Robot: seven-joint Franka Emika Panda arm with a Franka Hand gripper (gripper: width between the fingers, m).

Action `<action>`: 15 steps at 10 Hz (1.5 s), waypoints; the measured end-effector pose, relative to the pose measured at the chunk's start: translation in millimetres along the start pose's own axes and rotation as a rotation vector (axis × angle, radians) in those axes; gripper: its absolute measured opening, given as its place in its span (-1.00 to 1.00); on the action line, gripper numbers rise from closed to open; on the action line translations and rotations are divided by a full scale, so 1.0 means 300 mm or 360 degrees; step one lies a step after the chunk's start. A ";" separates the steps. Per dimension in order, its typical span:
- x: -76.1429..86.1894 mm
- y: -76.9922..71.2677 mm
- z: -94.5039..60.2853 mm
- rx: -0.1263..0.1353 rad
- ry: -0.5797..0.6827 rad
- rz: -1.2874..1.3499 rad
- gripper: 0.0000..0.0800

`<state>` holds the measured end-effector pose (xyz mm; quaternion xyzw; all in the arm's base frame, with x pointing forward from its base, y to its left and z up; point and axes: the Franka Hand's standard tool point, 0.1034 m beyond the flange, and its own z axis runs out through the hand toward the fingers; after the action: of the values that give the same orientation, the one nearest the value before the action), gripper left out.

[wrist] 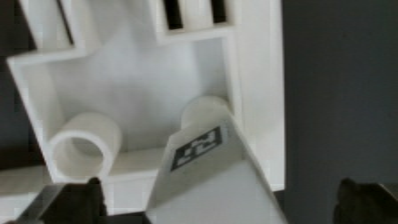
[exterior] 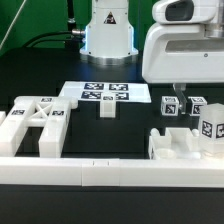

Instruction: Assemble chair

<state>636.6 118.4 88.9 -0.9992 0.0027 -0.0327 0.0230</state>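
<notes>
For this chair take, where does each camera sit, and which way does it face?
Exterior view: off the arm, at the table front, facing the robot base across the X-braced frame; the arm's white wrist shows.
Wrist view: on the wrist, looking down onto the notched block; the open gripper shows its dark fingertips, apart.
Shared: probably that notched block, on the exterior view's right.

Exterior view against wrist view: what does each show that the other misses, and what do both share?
Exterior only: the X-braced frame, the marker board, small cubes, the long rail and the arm's base. Wrist only: both fingertips of the gripper, jaws wide open, and a round peg beside the tag. Both, it seems: the notched block and the tagged piece with it.
</notes>
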 end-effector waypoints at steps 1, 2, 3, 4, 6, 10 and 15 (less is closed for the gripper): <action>-0.001 -0.002 0.000 -0.0018 0.0002 -0.0152 0.62; 0.000 -0.002 0.001 -0.0028 0.0005 -0.0277 0.62; 0.001 -0.002 0.002 -0.0033 0.0014 -0.0382 0.62; 0.000 -0.001 0.004 -0.0032 0.0015 -0.0402 0.62; 0.000 -0.001 0.004 -0.0031 0.0015 -0.0402 -0.04; 0.001 -0.002 0.005 -0.0019 0.0020 -0.0257 -0.29; 0.004 0.001 0.006 0.0128 0.0044 0.0789 -0.29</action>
<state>638.0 118.0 87.1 -0.9657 0.2468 -0.0398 0.0699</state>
